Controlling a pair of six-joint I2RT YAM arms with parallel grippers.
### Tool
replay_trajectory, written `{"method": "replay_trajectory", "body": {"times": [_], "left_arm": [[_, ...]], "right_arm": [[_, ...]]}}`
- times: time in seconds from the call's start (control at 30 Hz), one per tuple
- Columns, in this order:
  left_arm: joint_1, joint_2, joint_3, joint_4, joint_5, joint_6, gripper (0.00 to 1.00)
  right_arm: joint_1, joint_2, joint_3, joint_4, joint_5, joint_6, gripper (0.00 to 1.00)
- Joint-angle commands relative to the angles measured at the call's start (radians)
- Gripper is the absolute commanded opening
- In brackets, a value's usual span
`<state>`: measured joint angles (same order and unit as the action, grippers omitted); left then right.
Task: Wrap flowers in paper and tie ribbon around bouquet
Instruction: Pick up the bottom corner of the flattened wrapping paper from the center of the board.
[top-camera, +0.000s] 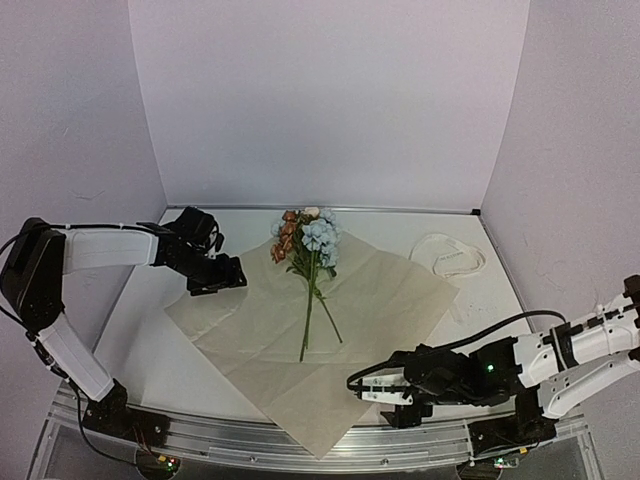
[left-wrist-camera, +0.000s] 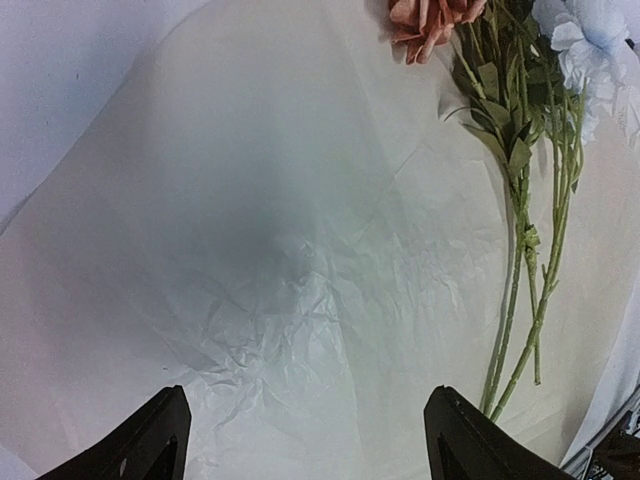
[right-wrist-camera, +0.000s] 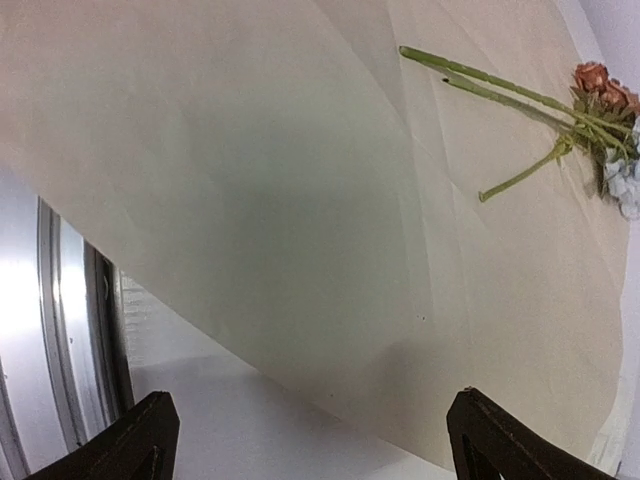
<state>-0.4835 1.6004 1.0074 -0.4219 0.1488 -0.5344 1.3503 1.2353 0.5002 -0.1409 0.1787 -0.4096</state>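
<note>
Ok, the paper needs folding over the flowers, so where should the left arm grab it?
Probably the left corner of the paper, coming low from the left: it lies flat, the flowers lie along its middle, and the open left gripper is nearest.

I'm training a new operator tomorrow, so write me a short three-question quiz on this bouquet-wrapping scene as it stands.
1. True or false: the flowers lie on the paper, heads toward the far wall.
2. Where is the ribbon? A) tied around the stems; B) loose on the table, off the paper's far right edge; C) tucked under the paper.
3. Fill in: the left gripper and the right gripper both stand ____, holding nothing.

Key: 1 true; 2 B; 3 open.
</note>
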Motion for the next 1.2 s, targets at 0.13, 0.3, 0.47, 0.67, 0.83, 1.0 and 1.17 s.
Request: {"method": "replay_trajectory", "body": {"times": [0.13, 0.3, 0.47, 0.67, 0.83, 1.0, 1.17], "left_arm": [[0.001, -0.051, 0.038, -0.02, -0.072, -0.018, 0.84], [0.002, -0.05, 0.052, -0.037, -0.082, -0.012, 0.84], [0.002, -0.048, 0.062, -0.049, -0.086, -0.003, 0.84], [0.002, -0.053, 0.076, -0.056, -0.077, 0.01, 0.83], [0.002, -0.06, 0.084, -0.059, -0.059, 0.019, 0.83], [0.002, -0.077, 0.08, -0.066, -0.019, 0.026, 0.83], [0.0, -0.104, 0.074, -0.074, 0.02, 0.038, 0.83]], "right_arm": [[0.129, 0.141, -0.051, 0.335, 0.188, -0.276, 0.96], [0.192, 0.276, 0.001, 0.457, 0.24, -0.332, 0.95], [0.223, 0.29, 0.048, 0.46, 0.27, -0.297, 0.92], [0.223, 0.215, 0.114, 0.293, 0.263, -0.221, 0.7], [0.208, 0.22, 0.172, 0.188, 0.243, -0.185, 0.35], [0.173, 0.221, 0.237, 0.07, 0.233, -0.119, 0.09], [0.075, 0.215, 0.353, -0.125, 0.189, 0.019, 0.0]]}}
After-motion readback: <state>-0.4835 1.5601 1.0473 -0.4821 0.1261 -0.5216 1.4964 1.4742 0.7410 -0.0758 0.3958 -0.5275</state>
